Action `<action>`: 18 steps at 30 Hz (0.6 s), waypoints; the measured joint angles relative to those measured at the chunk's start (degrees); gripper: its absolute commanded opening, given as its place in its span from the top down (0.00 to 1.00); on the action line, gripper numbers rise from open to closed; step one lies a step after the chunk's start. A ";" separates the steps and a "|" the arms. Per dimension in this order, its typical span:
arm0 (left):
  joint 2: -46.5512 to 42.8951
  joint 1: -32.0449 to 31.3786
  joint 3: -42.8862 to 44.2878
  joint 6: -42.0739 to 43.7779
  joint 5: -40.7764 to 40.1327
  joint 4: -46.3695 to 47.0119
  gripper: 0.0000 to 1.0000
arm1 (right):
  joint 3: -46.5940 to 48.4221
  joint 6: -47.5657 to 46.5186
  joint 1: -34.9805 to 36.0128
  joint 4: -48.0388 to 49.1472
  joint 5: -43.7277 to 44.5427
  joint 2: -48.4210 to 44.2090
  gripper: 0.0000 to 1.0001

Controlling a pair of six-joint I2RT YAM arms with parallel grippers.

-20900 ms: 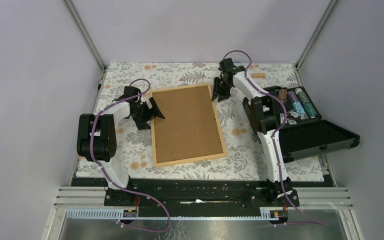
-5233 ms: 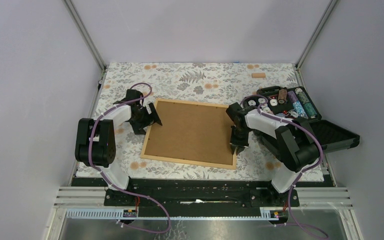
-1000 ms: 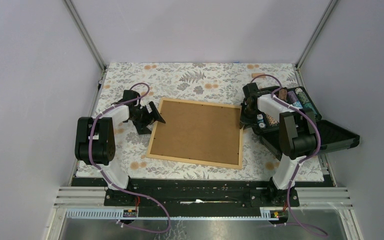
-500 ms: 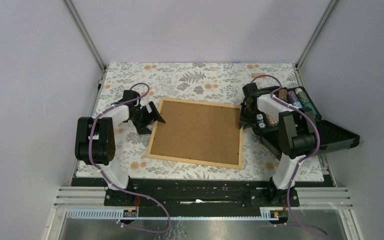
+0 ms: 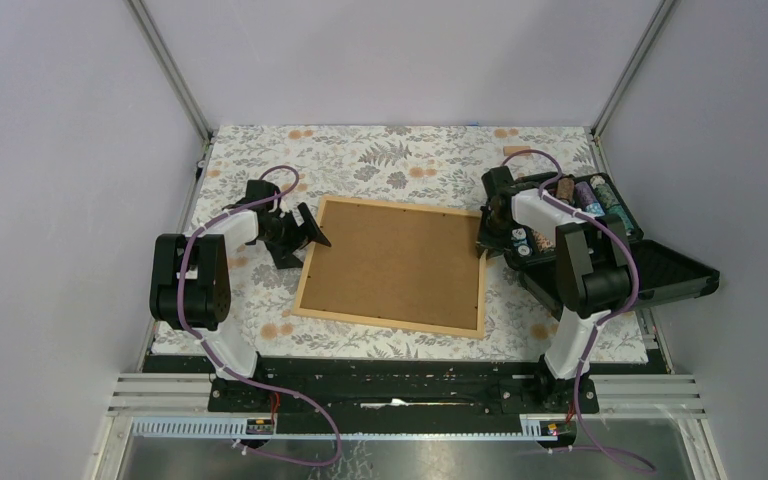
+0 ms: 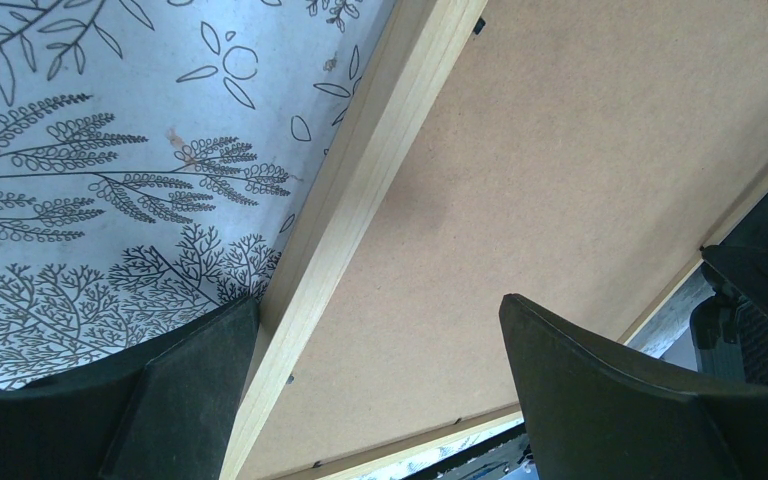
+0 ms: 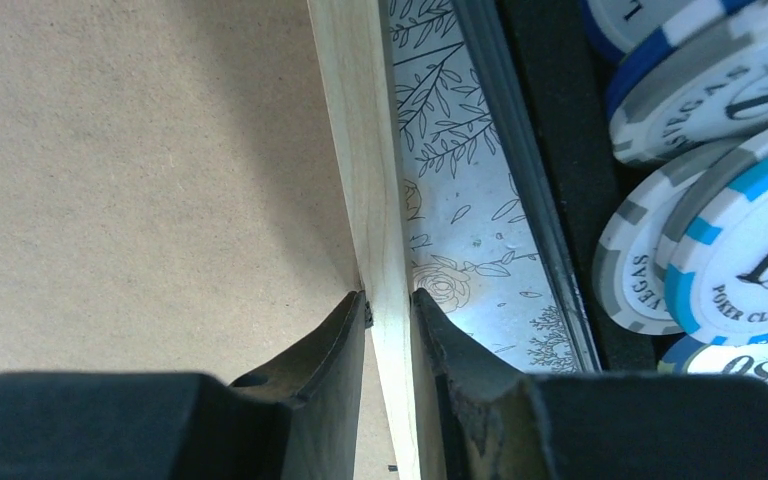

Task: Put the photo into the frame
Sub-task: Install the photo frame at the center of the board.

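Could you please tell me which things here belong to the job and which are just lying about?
Job: frame, its backing board, right gripper pinching the frame's rail, open left gripper; photo not visible.
Lying about: black case, poker chips.

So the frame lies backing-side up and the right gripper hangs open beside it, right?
Not open: the right wrist view shows the right gripper pinching the frame's wooden edge, a finger on each side. Backing-side up is correct.
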 measured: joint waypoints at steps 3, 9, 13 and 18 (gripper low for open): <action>0.00 0.00 0.00 0.00 0.00 0.00 0.03 | 0.00 0.48 0.22 0.15 0.20 0.39 0.71; 0.00 0.02 0.00 0.00 0.07 0.02 0.03 | 0.37 1.40 0.22 0.11 0.13 1.25 0.70; 0.00 0.07 -0.02 0.00 0.13 0.02 0.03 | 0.98 1.57 0.22 -0.52 -0.09 1.81 0.69; -0.02 0.68 0.02 0.37 -0.63 -0.02 0.03 | 0.33 1.90 0.20 3.08 -2.99 1.88 0.65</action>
